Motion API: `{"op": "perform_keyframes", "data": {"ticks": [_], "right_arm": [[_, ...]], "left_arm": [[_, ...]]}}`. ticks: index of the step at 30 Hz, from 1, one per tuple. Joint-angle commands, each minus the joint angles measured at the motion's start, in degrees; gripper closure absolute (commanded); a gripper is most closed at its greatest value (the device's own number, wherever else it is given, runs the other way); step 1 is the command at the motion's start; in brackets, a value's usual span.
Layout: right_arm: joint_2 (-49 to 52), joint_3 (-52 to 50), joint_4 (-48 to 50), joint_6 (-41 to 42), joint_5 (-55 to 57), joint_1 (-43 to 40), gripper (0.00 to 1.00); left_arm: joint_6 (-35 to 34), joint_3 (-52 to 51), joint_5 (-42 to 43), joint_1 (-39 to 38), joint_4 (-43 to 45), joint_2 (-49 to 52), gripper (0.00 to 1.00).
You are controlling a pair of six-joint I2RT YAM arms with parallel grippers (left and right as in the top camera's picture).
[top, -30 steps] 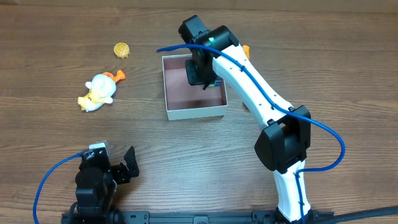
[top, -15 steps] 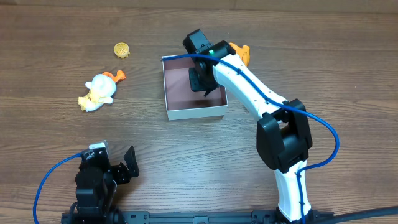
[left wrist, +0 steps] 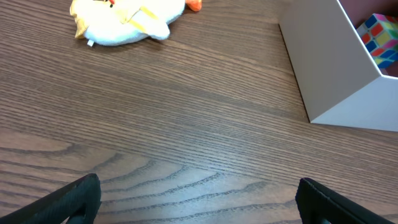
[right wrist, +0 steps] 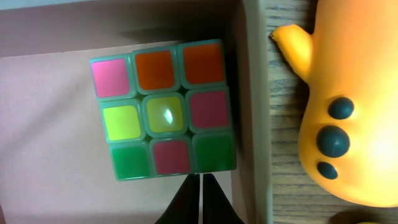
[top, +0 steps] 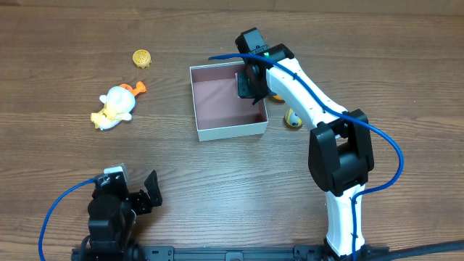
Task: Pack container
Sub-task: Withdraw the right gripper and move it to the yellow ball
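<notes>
The container [top: 217, 105] is a shallow white-walled box with a pink-brown floor, in the middle of the table. A colour cube [right wrist: 163, 109] lies inside it, in a corner against the right wall [right wrist: 252, 93]; it also shows in the left wrist view, cube [left wrist: 379, 37]. My right gripper [right wrist: 200, 178] is shut and empty, its tips at the cube's near edge. From overhead, this right gripper [top: 250, 83] hangs over the container's right side and hides the cube. My left gripper [left wrist: 199, 205] is open over bare wood at the front left, far from the container [left wrist: 326, 68].
An orange toy with dark spots [right wrist: 348, 124] lies just outside the container's right wall. A small orange-yellow toy [top: 292, 118] sits right of the container. A white duck [top: 114, 106] and a yellow disc [top: 142, 58] lie at the far left.
My right gripper has moved right, from over the container's middle to its right wall, staying shut. The left arm has not moved.
</notes>
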Motion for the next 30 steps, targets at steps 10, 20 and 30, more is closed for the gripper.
{"op": "perform_keyframes", "data": {"ticks": [10,20,30], "right_arm": [[-2.6,-0.3,2.2,-0.4,-1.2,0.3,0.94],[-2.6,-0.3,3.1,-0.4,-1.9,0.7,0.94],[-2.6,0.5,0.8,-0.9,-2.9,3.3,0.89]], "left_arm": [[1.1,-0.6,0.3,0.4,0.1,-0.5,0.00],[1.1,-0.6,0.3,0.4,0.1,-0.5,0.00],[1.1,-0.6,0.3,0.4,0.1,-0.5,0.00]]}}
